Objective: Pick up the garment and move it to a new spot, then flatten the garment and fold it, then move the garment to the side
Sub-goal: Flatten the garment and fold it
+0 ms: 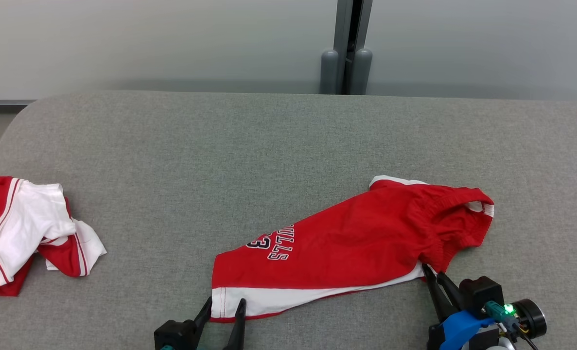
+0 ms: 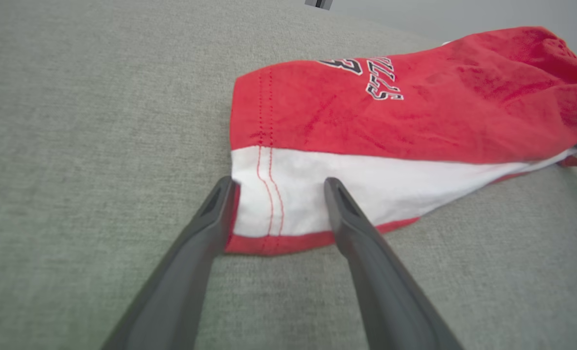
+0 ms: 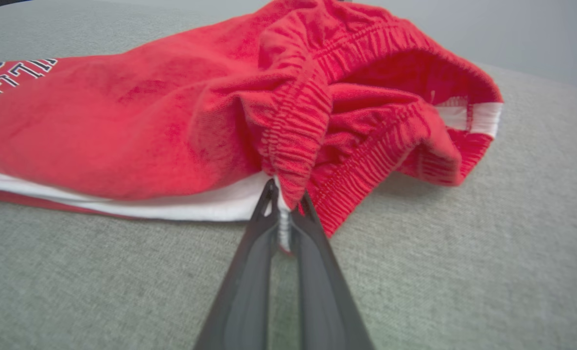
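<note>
At the near edge of the table (image 1: 181, 146), left of centre, the left gripper (image 1: 223, 305) stands with its two dark fingers spread wide. The fingers straddle the near-left corner of the garment (image 1: 346, 248), a pair of red shorts. In the left wrist view one finger lies just outside the hem (image 2: 266, 194) and the other over the white side band (image 2: 390, 182). Whether the tips press on the cloth cannot be told.

Toward the near right corner, the right gripper (image 1: 431, 271) has its fingers pressed together, pinching the gathered waistband (image 3: 293, 131) where the white band meets the red elastic. A sliver of cloth shows between the fingertips in the right wrist view.

The garment lies on the table between the two grippers, stretched slantwise from the near edge, left of centre, away toward the right edge. The leg lies fairly flat. The waist end is bunched and stands open, with a white tab (image 1: 487, 209) at its far right tip. Dark, white-edged lettering (image 1: 271, 243) reads sideways in the head view.

Against the left edge, well apart from both grippers, a second garment (image 1: 21, 233), red and white, lies crumpled. Beyond the far edge stands a pale wall (image 1: 147, 43) with a grey post (image 1: 346, 53).
</note>
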